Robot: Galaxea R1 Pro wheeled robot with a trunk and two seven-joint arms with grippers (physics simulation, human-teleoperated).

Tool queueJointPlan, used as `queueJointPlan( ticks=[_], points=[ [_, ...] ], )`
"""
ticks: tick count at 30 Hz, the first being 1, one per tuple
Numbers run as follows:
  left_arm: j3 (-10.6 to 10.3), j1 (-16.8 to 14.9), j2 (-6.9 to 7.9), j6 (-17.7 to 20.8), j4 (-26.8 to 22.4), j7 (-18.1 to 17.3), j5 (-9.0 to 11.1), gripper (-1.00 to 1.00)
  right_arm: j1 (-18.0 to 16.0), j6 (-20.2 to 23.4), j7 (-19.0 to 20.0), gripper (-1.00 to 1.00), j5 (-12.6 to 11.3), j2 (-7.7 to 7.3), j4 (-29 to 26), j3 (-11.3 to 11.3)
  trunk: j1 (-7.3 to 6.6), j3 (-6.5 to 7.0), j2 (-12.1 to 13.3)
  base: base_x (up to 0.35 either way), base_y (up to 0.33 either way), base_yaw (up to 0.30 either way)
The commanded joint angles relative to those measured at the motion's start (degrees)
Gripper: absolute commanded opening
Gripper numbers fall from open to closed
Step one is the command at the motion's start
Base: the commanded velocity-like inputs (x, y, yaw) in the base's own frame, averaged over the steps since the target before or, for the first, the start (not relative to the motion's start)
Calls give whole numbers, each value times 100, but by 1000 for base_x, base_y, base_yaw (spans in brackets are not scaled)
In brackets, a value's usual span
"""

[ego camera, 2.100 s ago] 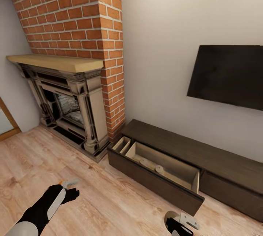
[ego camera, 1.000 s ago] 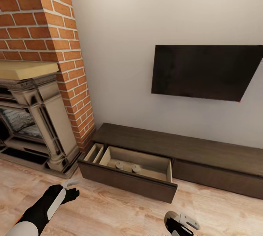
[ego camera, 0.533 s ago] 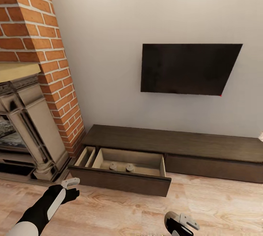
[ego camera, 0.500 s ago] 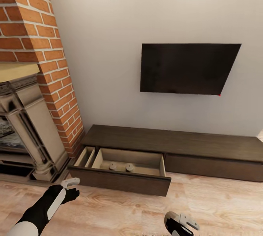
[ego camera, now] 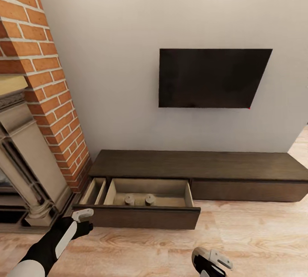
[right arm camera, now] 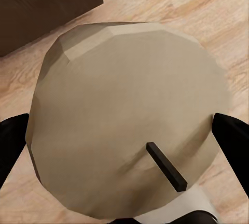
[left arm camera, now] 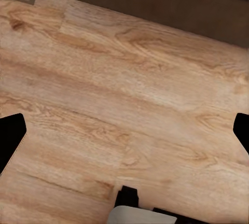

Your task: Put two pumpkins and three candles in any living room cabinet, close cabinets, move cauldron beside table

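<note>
Wall [ego camera: 128, 54] ahead of me, pale and plain, and wooden floor [ego camera: 256, 234] under my arms.

— And against that wall?

The cabinet [ego camera: 239, 168], long, low and dark brown, standing on the floor. A black television [ego camera: 211, 78] hangs above it. At the cabinet's left end rises the brick chimney [ego camera: 38, 54], with the fireplace surround [ego camera: 25, 161] beside it.

— Is the cabinet closed?

No. Its left drawer [ego camera: 141, 218] is pulled out, pale beige inside, with a narrow compartment next to a wide one. The drawer front on the right sits flush.

— Anything in it?

Two candles [ego camera: 129, 200], pale and round, side by side in the wide compartment. There is a small patch between them that I cannot make out.

— Your left gripper?

My left gripper [ego camera: 83, 221] hangs over the floor just in front of the drawer's left corner. From my left wrist, its jaws stand wide apart, with bare planks between them.

— And the right?

My right gripper [ego camera: 212, 260] is low over the floor, before the drawer's right end. From my right wrist, its fingers [right arm camera: 10, 141] are clamped on either side of a beige candle [right arm camera: 129, 105] with a short black wick [right arm camera: 166, 167].
</note>
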Motion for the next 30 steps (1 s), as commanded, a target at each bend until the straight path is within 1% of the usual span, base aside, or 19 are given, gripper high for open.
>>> queueJointPlan(
  ticks=[1, 6, 13, 16, 23, 30],
  points=[
    [0, 0, 0, 0, 0, 0, 0, 100, 0, -8, 8, -100, -1, 5, -11, -1, 0, 0, 0, 281, 169, -12],
    [0, 0, 3, -1, 0, 0, 0, 100, 1, 1, -8, -100, -5, 16, -30, -2, 0, -6, 0, 287, 167, -3],
    [0, 0, 2, -1, 0, 2, 0, 100, 2, 43, -1, -100, -25, 4, -30, -6, 0, -64, 0, 284, 157, 0],
    [0, 0, -4, -1, 0, 7, 0, 100, 3, 43, -1, -100, -27, 1, -18, -7, 0, -91, 0, 111, 50, 0],
    [0, 0, -8, 6, 0, 0, 0, 100, 4, -8, -2, -100, 24, 20, -17, -1, -154, 19, 281, 13, 6, 0],
    [-2, 0, -9, 8, 0, 0, 0, 100, 2, -17, 7, -100, 23, 15, -21, 6, -308, 144, 562, 0, 0, 0]
  ],
)
